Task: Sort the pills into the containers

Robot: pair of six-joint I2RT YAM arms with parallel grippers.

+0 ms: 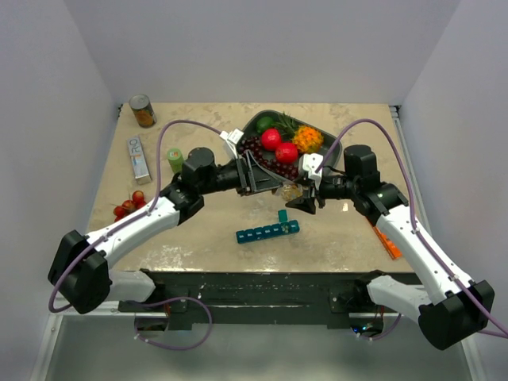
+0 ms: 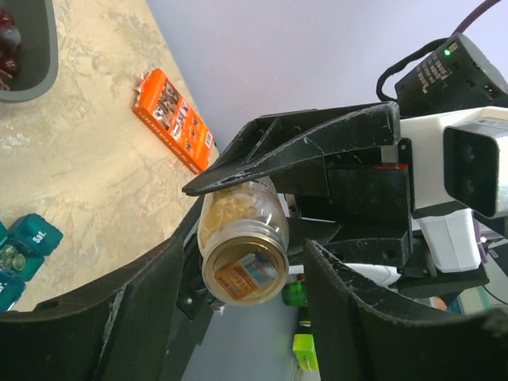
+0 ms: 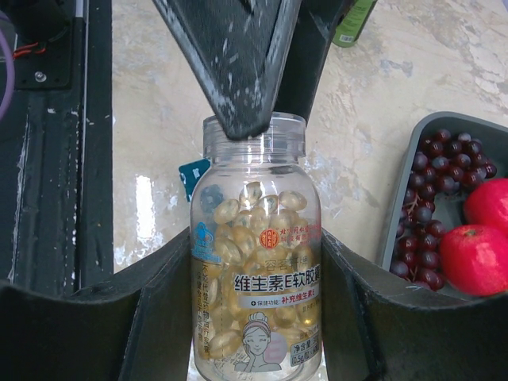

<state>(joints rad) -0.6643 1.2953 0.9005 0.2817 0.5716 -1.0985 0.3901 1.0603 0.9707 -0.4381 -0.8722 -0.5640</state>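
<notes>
The pills [image 3: 254, 230] are yellowish capsules inside a small clear bottle [image 3: 255, 262] with a printed label. My right gripper [image 3: 255, 317] is shut on the bottle's body and holds it above the table [image 1: 290, 190]. My left gripper [image 2: 246, 317] faces the bottle's round top end [image 2: 244, 270]. Its jaws stand on either side of that end, with narrow gaps showing. In the overhead view the left gripper [image 1: 274, 184] meets the right gripper [image 1: 302, 195] over the table's middle. The containers [image 1: 267, 232], a teal strip of compartments, lie just below them with one lid raised.
A grey tray [image 1: 274, 113] of fruit and dark grapes stands behind the grippers. An orange box [image 1: 387, 242] lies at the right edge. At the left are small tomatoes [image 1: 129, 206], a small green bottle [image 1: 175, 159], a flat silver box [image 1: 140, 157] and a can [image 1: 142, 111].
</notes>
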